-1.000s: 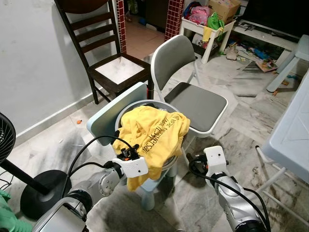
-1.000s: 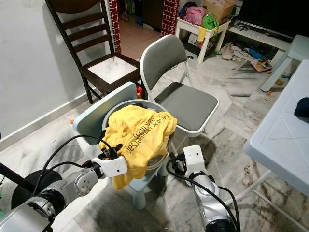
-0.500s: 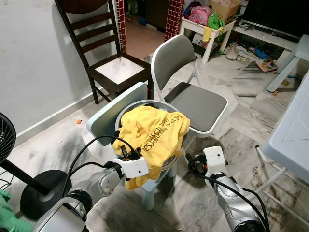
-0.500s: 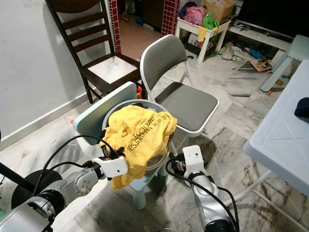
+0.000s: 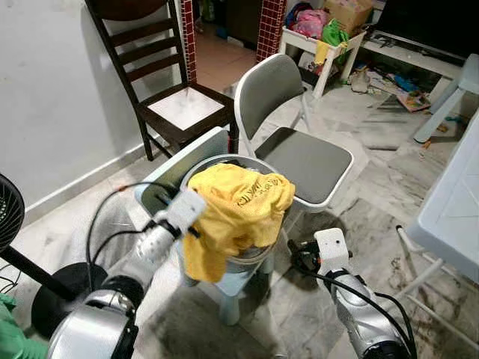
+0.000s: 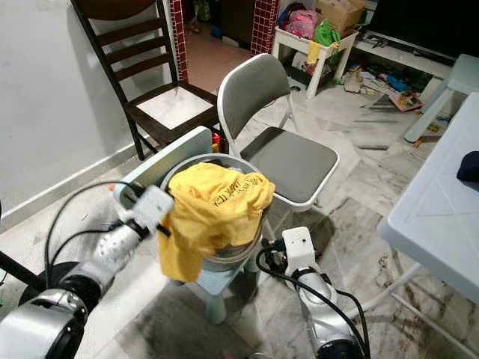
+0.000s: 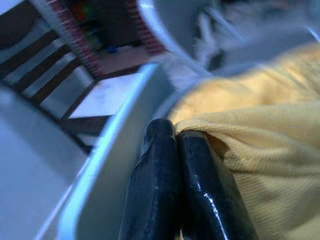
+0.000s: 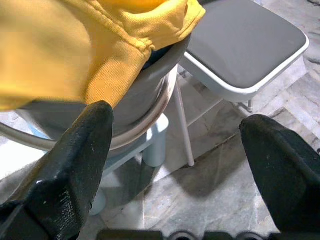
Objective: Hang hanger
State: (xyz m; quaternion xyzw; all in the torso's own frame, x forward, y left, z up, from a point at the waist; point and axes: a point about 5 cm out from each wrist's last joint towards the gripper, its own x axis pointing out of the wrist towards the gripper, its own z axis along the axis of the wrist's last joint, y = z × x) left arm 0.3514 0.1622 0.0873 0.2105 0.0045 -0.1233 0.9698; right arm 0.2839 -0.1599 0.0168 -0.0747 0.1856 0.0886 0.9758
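Left gripper (image 7: 175, 137) clamped on a fold of yellow shirt (image 5: 239, 209), fingers pressed together with the cloth edge pinched between them. Shirt lies draped over a grey basket (image 5: 251, 258) that sits on a small pale-blue chair (image 5: 161, 191), near centre of scene. Part of the cloth hangs down the basket's near-left side, just beside the left wrist.

Right gripper (image 8: 175, 165) hovers low at the near right of the basket, fingers (image 8: 75, 155) wide apart, empty, facing the basket wall and the grey folding chair (image 5: 307, 157) beyond it.

No hanger can be made out; if one is inside the shirt, it is hidden by cloth.

Key relation: shirt lies to the right and far side of the left gripper, its bulk running left to right across the basket rim. Left arm is on it, right arm near but apart. Judgement: lifting comes next, and cloth may snag on the rim

Dark wooden chair (image 5: 176, 97) stands far left by the wall
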